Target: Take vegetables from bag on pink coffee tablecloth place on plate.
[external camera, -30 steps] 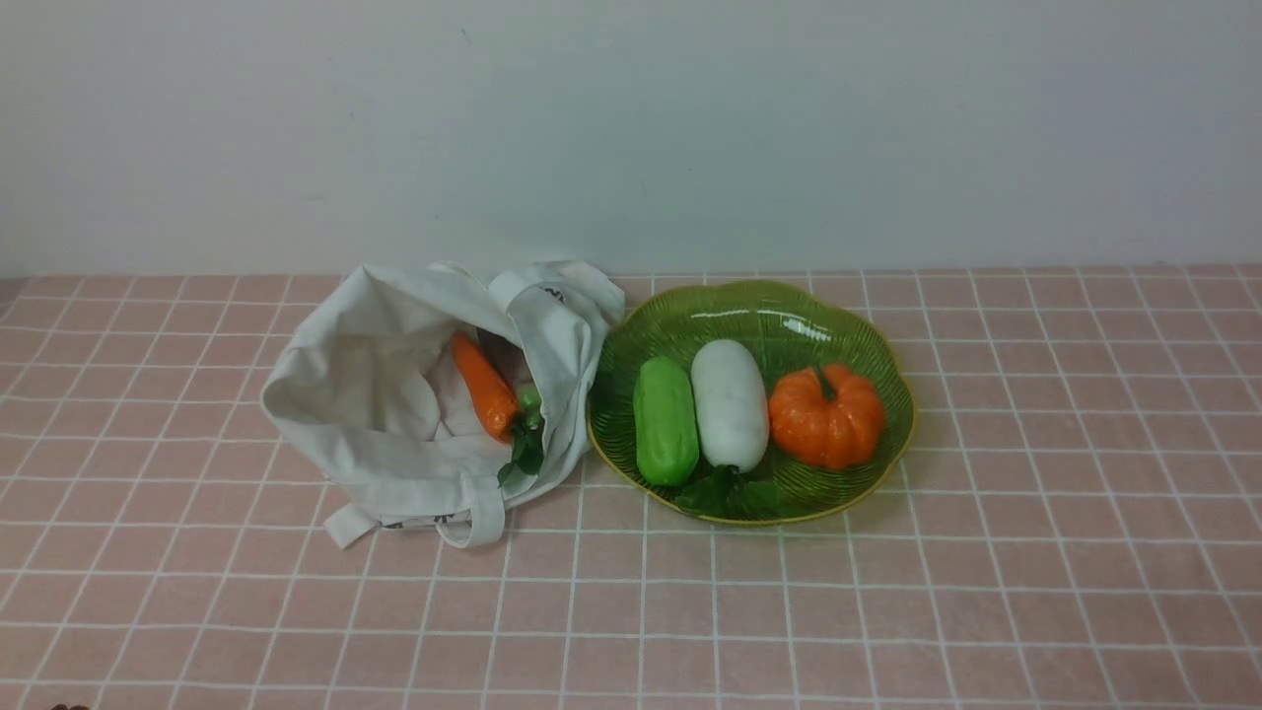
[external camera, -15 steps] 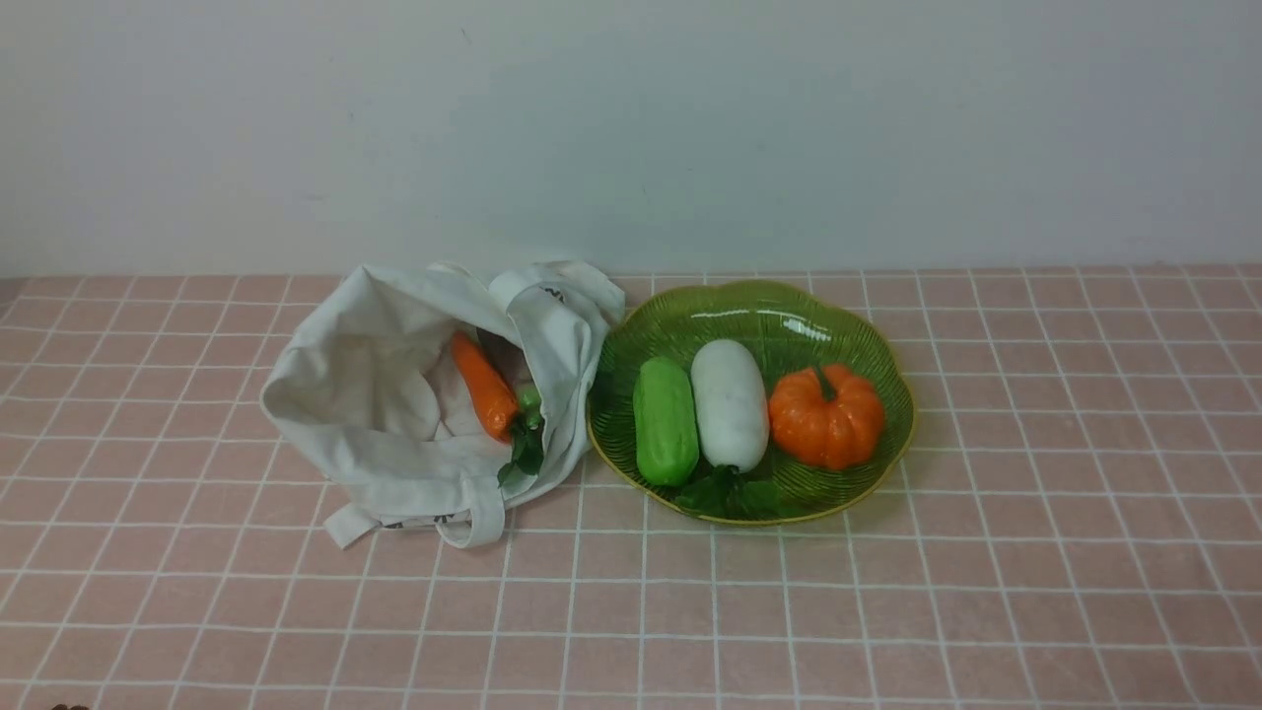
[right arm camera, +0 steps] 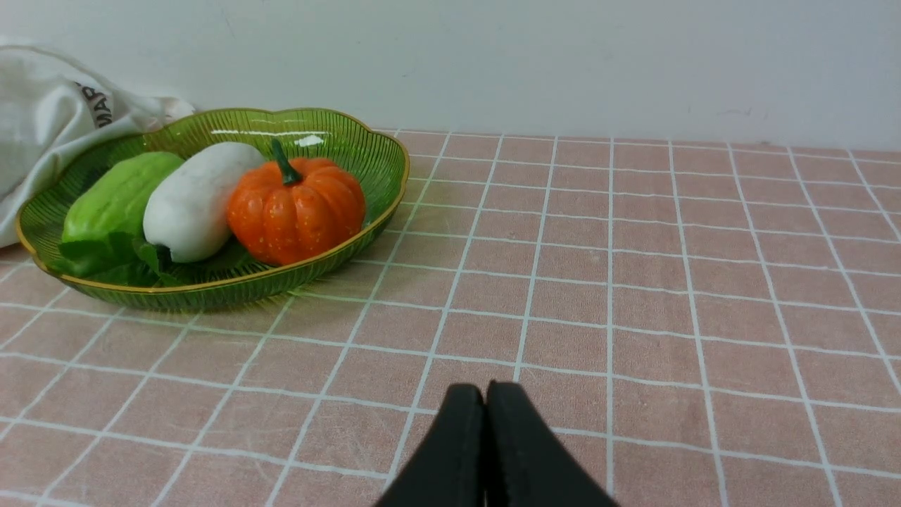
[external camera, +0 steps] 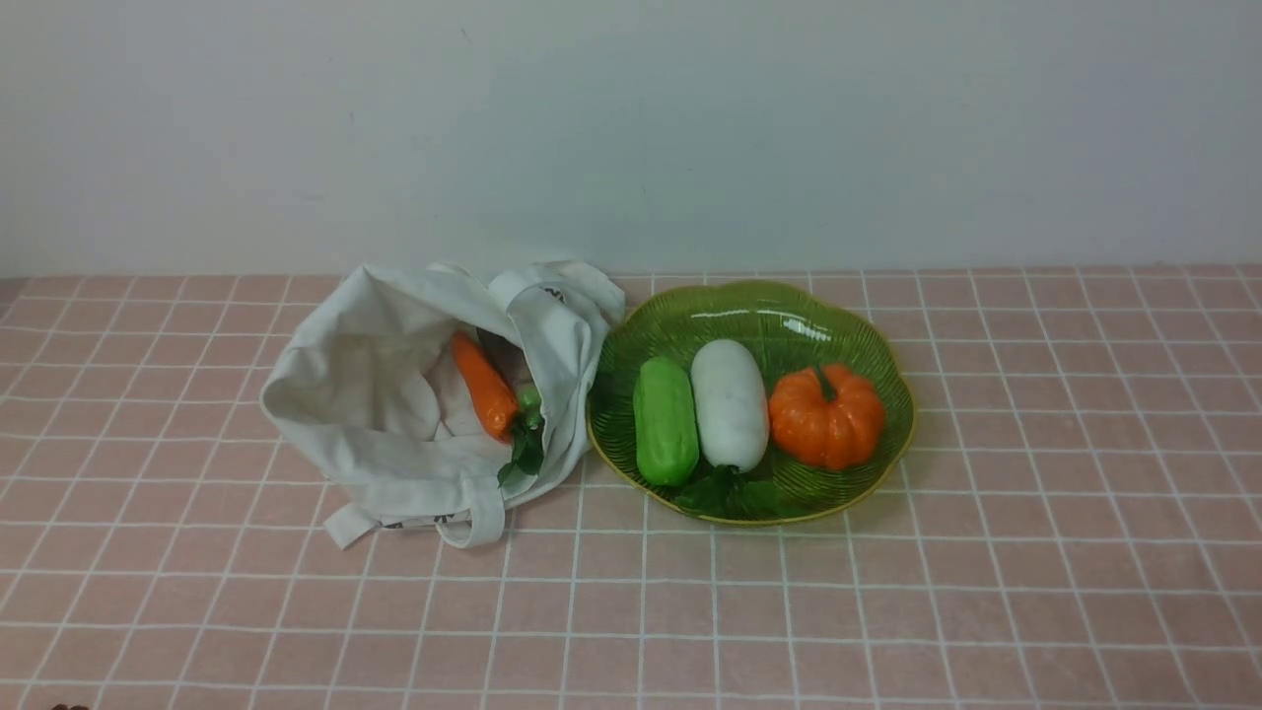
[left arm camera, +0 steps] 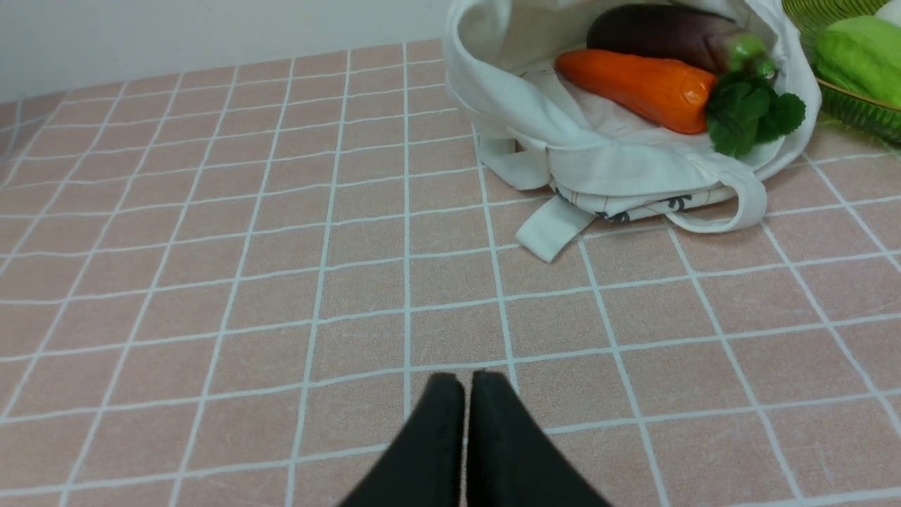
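The off-white bag point(external camera: 385, 414) lies open on the pink grid tablecloth point(external camera: 887, 592). The orange carrot point(external camera: 483, 385) with green top lies inside it, also shown in the left wrist view point(left arm camera: 633, 84), beside a dark purple vegetable point(left arm camera: 654, 35). The green plate point(external camera: 868, 325) sits right of the bag and holds the white radish point(external camera: 730, 402), a green cucumber point(external camera: 666, 419) and an orange pumpkin point(external camera: 826, 414). My left gripper point(left arm camera: 464, 384) is shut and empty, low over the cloth short of the bag. My right gripper point(right arm camera: 486, 394) is shut and empty, short of the plate point(right arm camera: 211, 282).
A plain pale wall point(external camera: 631, 128) rises behind the table. The bag's strap handles point(left arm camera: 556, 229) trail onto the cloth toward my left gripper. Neither arm shows in the front view.
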Controlling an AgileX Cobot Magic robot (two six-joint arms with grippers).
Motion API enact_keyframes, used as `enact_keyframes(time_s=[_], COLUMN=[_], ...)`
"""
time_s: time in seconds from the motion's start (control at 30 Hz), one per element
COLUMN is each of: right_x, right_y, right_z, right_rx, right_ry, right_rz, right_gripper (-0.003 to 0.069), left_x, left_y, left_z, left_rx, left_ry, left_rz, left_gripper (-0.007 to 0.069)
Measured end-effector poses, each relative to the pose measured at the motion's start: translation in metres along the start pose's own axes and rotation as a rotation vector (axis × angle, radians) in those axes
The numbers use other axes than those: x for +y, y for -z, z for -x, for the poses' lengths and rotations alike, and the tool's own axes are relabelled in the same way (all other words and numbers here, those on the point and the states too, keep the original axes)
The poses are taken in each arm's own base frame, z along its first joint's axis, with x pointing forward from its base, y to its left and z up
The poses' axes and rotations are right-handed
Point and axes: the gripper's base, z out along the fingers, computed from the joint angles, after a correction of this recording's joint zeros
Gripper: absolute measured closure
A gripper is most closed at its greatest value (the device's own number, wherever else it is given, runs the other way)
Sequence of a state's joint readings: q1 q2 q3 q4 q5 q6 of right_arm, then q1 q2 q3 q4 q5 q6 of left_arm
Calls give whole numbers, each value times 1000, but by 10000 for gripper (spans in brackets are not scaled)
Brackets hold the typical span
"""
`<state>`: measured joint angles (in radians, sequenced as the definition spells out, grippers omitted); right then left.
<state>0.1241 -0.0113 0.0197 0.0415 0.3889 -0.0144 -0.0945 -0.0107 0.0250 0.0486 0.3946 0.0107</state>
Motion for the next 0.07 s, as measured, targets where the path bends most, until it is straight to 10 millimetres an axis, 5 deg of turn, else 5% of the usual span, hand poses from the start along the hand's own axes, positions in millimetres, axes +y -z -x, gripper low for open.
enact_keyframes(time_s=[0.07], right_x=[0], right_y=[0], right_z=[0], right_rx=[0], right_ry=[0], right_rz=[0], right_gripper=[673], left_x=[0], left_y=[0], left_z=[0], left_rx=[0], left_ry=[0], left_rz=[0], left_gripper=[629])
